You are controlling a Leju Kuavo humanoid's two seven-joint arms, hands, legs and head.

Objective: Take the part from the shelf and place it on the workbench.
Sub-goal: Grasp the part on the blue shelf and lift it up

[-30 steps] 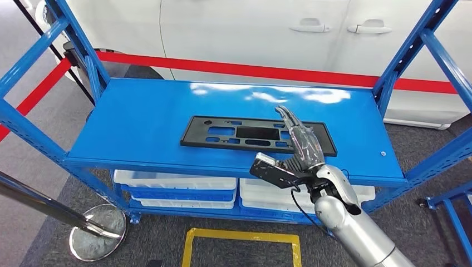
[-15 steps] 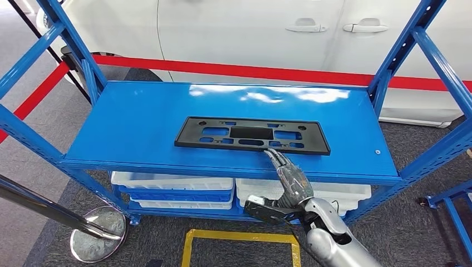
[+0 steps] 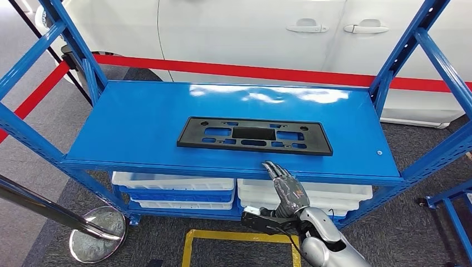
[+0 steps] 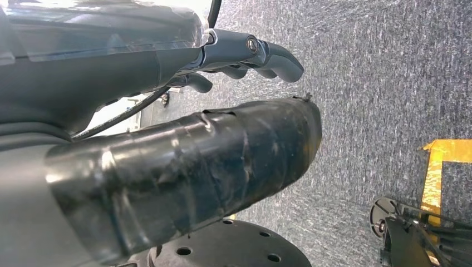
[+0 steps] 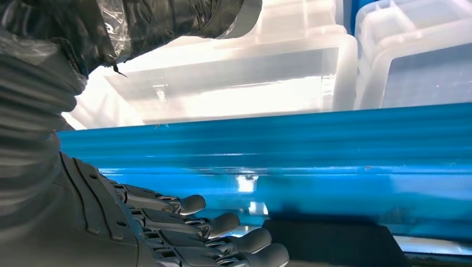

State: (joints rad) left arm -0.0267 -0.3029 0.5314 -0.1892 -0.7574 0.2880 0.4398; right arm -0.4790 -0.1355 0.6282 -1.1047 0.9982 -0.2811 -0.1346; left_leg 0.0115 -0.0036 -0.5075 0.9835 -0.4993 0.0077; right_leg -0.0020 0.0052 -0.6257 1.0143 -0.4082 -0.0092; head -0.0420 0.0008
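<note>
Matt black plastic part [image 3: 254, 135] on glossy metal shelf [image 3: 139, 119].

The part [image 3: 254, 135] is matte black with cut-out slots, lying on a glossy bright blue shelf [image 3: 139, 119]. Translucent white bins [image 3: 175, 185] sit below, over speckled grey carpet [image 3: 50, 142] marked with a yellow outline [image 3: 241, 236]. Behind runs a red stripe [image 3: 267, 71] along a white car [image 3: 250, 28].
</note>
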